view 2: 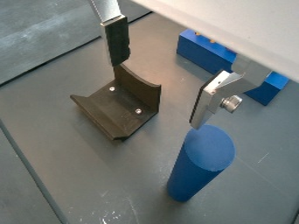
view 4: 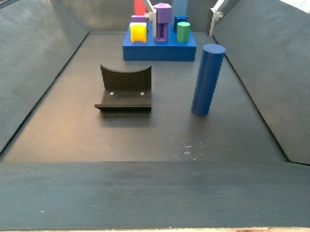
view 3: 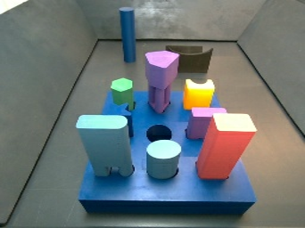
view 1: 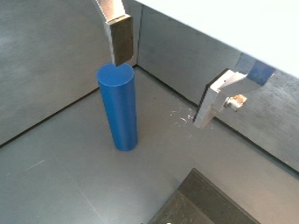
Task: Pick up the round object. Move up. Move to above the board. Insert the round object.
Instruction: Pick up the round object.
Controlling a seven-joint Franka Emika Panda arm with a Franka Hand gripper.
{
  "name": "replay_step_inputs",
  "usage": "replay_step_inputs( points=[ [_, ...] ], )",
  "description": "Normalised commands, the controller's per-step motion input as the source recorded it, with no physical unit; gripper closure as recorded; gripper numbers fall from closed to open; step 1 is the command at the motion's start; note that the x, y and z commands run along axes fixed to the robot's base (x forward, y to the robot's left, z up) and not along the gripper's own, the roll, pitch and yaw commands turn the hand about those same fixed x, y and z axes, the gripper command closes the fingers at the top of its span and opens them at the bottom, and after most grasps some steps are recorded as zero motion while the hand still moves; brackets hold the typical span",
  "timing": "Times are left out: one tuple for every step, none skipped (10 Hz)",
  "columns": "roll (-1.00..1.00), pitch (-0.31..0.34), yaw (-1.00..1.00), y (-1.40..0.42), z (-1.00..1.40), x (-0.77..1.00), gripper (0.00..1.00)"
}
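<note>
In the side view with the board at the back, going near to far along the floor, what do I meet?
Blue cylinder, standing upright → fixture → blue board with its pegs; the gripper shows at the far right edge, by the wall.

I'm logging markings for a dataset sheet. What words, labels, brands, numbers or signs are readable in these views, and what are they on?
None: no readable text appears in any view.
Blue cylinder: plain, unmarked.
Board and its coloured pieces: unmarked.
Fixture: only screw heads, no lettering.
Gripper, open above the floor near the cylinder; its fingers carry no markings.
</note>
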Motion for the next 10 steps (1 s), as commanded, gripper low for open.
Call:
replay_step_inputs(
  points=[
    [0.0,0.0,0.0,0.0,0.0,-0.29,0.0],
    [-0.03,-0.03,0.0,0.0,0.0,-0.51,0.0],
    [-0.03,-0.057,0.0,0.0,0.0,-0.64,0.0],
    [-0.09,-0.106,0.0,0.0,0.06,-0.62,0.0],
    [-0.11,-0.131,0.0,0.0,0.0,-0.55,0.0],
    [-0.08,-0.131,0.0,0.03,-0.08,-0.49,0.0],
    [-0.07,-0.09,0.0,0.05,-0.17,-0.16,0.0],
    [-0.04,-0.041,0.0,0.08,-0.22,0.0,0.0],
    [-0.04,-0.046,0.0,0.06,-0.28,0.0,0.0],
    [-0.03,-0.02,0.0,0.04,-0.32,0.13,0.0]
  ],
)
